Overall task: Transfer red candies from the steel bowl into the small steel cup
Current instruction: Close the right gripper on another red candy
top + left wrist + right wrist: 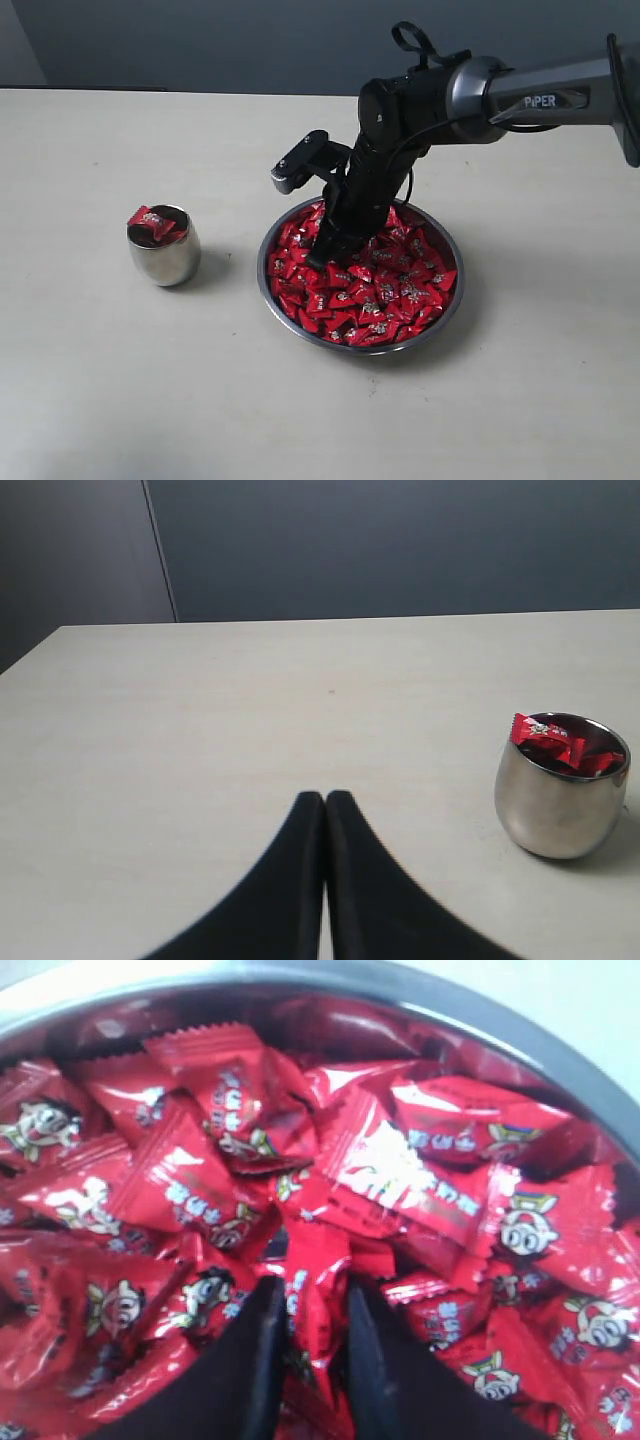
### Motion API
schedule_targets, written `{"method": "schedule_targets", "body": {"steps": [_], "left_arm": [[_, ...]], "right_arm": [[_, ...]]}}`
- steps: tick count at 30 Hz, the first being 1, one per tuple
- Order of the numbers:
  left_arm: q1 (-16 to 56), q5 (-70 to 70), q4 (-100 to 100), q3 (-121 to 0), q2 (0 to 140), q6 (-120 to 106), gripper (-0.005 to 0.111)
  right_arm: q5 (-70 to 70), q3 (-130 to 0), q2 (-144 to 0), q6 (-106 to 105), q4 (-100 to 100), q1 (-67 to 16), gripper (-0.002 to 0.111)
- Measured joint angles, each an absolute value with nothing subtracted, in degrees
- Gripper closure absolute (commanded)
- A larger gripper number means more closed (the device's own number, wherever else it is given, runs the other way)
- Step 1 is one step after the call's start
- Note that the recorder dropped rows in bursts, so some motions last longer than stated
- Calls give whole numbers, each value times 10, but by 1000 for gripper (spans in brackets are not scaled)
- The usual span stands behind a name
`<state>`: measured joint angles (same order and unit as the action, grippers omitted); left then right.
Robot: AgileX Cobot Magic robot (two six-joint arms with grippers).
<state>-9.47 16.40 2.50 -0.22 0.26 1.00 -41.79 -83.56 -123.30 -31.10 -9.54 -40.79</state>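
Pinching crinkly foil red candies (312,1260) in shiny steel bowl (450,1005), right gripper (312,1290); left gripper (325,800), jaws touching.

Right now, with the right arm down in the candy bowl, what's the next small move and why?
Probably lift straight up: the right gripper has its jaws pinched on one red candy in the steel bowl, and the small steel cup stands apart.

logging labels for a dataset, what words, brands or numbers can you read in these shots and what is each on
"PiPER": white letters on the grey link of the right arm.
White printed characters on the red candies, next to a cartoon face: too blurred to read.
Steel bowl and small steel cup: no text visible.
No numbers or signs elsewhere.
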Motion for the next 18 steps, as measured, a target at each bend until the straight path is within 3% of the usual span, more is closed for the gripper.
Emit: {"method": "schedule_targets", "body": {"steps": [18], "left_arm": [[-95, 164, 25, -2, 3, 10, 106]], "right_arm": [[-432, -836, -1169, -306, -84, -408, 109]]}}
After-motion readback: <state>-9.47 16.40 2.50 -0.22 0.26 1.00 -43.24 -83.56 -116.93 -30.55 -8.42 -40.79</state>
